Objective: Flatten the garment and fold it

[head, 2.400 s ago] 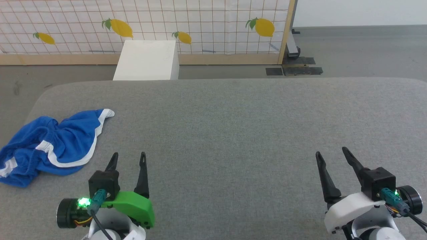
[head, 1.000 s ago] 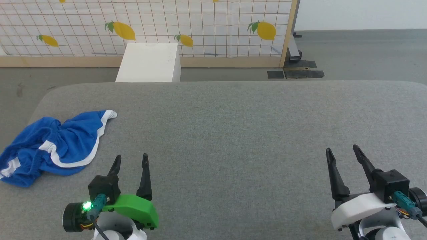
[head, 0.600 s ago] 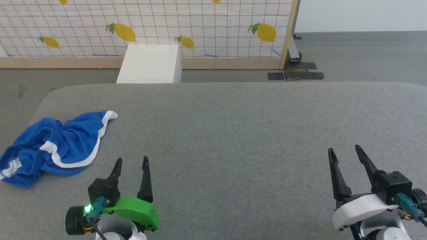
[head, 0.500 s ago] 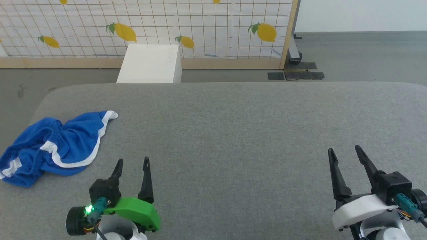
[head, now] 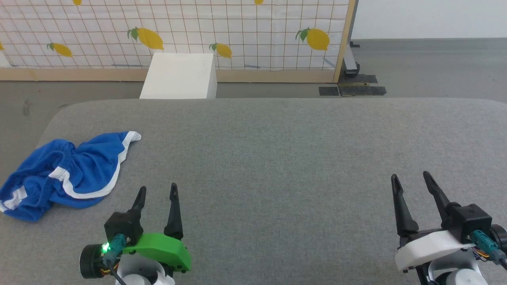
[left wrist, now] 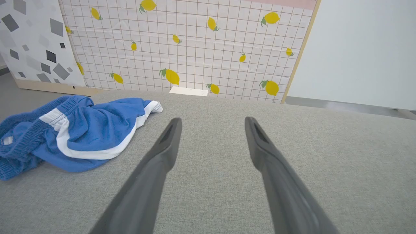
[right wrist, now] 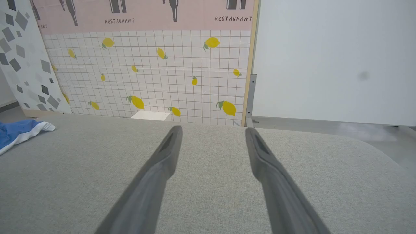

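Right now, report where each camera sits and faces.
Head view: on the head, looking forward and down at the grey table, garment far left; left gripper and right gripper show, open.
Left wrist view: on the left wrist, looking along its fingers toward the lemon screen; garment to their left.
Right wrist view: on the right wrist, same heading; its fingers show, garment corner at left edge.
Shared: all three see the garment and screen.

One garment [head: 87, 166], one box [head: 178, 75] — two grippers [head: 158, 187] [head: 410, 175].
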Available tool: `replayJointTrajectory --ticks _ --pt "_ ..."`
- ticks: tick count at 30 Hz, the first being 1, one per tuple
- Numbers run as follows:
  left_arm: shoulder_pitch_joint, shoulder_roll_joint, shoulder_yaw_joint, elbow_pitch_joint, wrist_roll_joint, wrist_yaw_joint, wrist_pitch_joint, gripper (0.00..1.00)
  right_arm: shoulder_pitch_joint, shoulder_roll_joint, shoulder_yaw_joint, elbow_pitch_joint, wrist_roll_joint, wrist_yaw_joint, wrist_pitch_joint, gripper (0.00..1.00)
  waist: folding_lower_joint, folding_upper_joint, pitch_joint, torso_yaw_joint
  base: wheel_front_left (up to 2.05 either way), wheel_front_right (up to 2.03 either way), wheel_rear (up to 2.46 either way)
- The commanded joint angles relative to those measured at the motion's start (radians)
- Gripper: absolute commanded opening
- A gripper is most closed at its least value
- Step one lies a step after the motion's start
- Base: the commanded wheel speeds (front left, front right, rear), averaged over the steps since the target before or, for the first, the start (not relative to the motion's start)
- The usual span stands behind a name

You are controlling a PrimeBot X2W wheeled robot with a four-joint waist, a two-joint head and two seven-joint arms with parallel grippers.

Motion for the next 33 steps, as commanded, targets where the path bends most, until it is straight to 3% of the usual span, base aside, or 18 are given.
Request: replayJointTrajectory --ticks 1,24,30,33 --pt "-0.016 -0.003 -0.001 0.006 -0.015 0.006 -0.012 1.0 -0.017 0.002 -0.004 0.005 0.008 -0.001 -0.012 1.0 0.0 0.0 0.0 0.0 0.0 0.0 0.0" --pt "-0.03 -0.004 -0.023 0.056 -0.063 0.016 -0.059 1.0 -0.023 0.002 -0.012 0.04 0.02 -0.001 -0.06 1.0 0.0 0.0 -0.012 0.013 0.0 0.0 0.0" --pt "-0.04 -0.004 -0.03 0.065 -0.057 0.024 -0.071 1.0 -0.016 0.002 -0.029 0.039 0.013 -0.001 -0.072 1.0 0.0 0.0 -0.01 0.068 0.0 0.0 0.0" --pt "-0.046 -0.004 -0.03 0.067 -0.055 0.027 -0.078 1.0 -0.014 0.002 -0.038 0.037 0.015 -0.001 -0.079 1.0 0.0 0.0 -0.008 0.131 0.0 0.0 0.0"
